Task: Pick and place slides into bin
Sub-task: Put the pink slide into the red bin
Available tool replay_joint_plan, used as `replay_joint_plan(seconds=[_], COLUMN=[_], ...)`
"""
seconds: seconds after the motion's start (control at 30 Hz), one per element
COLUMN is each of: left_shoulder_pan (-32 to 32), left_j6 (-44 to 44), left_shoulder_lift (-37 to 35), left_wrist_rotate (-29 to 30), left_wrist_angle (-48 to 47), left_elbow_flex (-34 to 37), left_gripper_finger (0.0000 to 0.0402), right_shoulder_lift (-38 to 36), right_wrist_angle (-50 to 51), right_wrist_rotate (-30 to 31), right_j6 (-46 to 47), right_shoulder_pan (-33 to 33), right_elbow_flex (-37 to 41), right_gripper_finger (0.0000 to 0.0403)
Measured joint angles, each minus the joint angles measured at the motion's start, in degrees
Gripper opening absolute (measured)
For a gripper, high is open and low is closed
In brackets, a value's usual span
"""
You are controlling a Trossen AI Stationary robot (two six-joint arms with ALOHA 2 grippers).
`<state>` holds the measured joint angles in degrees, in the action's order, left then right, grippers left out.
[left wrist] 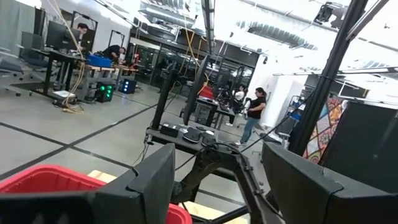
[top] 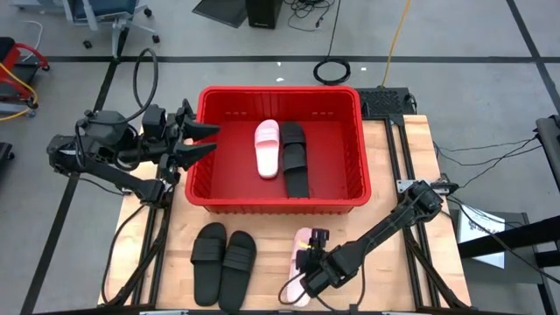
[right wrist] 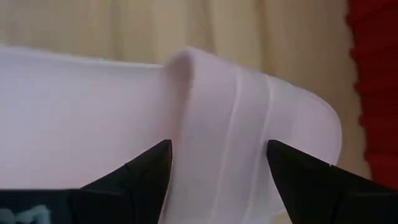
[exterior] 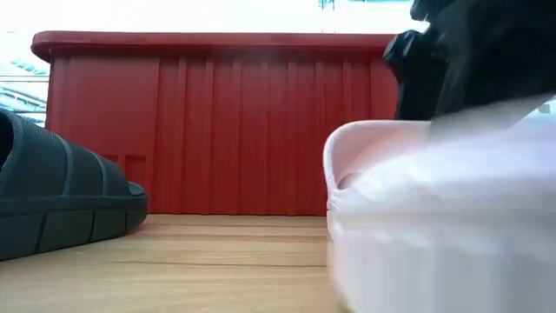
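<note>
Red plastic bin (top: 197,149) with ribbed, slotted walls sits at the back of the wooden table (top: 411,149). Inside it lie two slides side by side: a pale pink one (top: 267,149) and a black one (top: 295,159).

On the table in front of the bin, two more black slides (top: 224,264) lie next to each other, their wide straps ridged. The low view shows one of them (exterior: 61,196) from the side: thick sole, grooved surface.

The right gripper (top: 308,259) is down at the front edge over a second pale pink slide (top: 301,262). Only its wrist view gets close: the smooth, rounded strap (right wrist: 249,143) sits between the two dark fingers (right wrist: 140,177), which are spread wide on either side of it; whether they press on it I cannot tell.

The left gripper (top: 203,142) hovers at the bin's left rim, fingers wide apart and holding nothing. Its wrist view looks over the red rim (left wrist: 56,177) into a room with people (left wrist: 255,112) standing far off.
</note>
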<state>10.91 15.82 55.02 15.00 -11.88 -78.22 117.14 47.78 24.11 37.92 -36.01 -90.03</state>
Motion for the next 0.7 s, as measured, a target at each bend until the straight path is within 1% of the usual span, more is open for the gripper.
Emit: replay_joint_plan(seconds=[0.1, 0.2, 0.3, 0.43, 0.6, 0.63, 0.7], left_shoulder_pan=[0.49, 0.51, 0.51, 0.49, 0.49, 0.49, 0.49], left_j6=[0.02, 0.02, 0.02, -0.32, -0.25, -0.1, -0.12], left_shoulder_lift=[0.0, 0.04, 0.07, 0.04, 0.06, 0.07, 0.07], left_wrist_rotate=[0.0, 0.01, 0.45, 1.12, 1.31, 1.38, 1.48], left_wrist_angle=[0.02, 0.0, 0.0, 0.0, 0.4, 0.91, 2.31], left_elbow_flex=[0.0, 0.0, 0.0, 0.0, 0.0, 0.0, 0.0], left_gripper_finger=[0.0237, 0.0237, 0.0237, 0.0237, 0.0237, 0.0237, 0.0237], right_shoulder_lift=[-0.02, -0.03, -0.03, -0.18, -1.24, -1.59, -2.54], right_wrist_angle=[1.31, 1.41, 1.02, 0.4, 0.18, 0.09, -0.09], right_wrist_rotate=[0.01, 0.04, -0.03, -0.34, -3.69, -4.48, -5.55], right_j6=[1.33, 1.44, 0.18, -0.16, -0.51, -0.77, -0.88], right_shoulder_pan=[1.42, 2.51, 3.34, 3.95, 4.55, 4.59, 4.61], right_elbow_flex=[1.21, 1.9, 1.91, 1.91, 1.91, 1.91, 1.91], right_gripper_finger=[0.025, 0.023, 0.0189, 0.0114, 0.0019, 0.0011, 0.0011])
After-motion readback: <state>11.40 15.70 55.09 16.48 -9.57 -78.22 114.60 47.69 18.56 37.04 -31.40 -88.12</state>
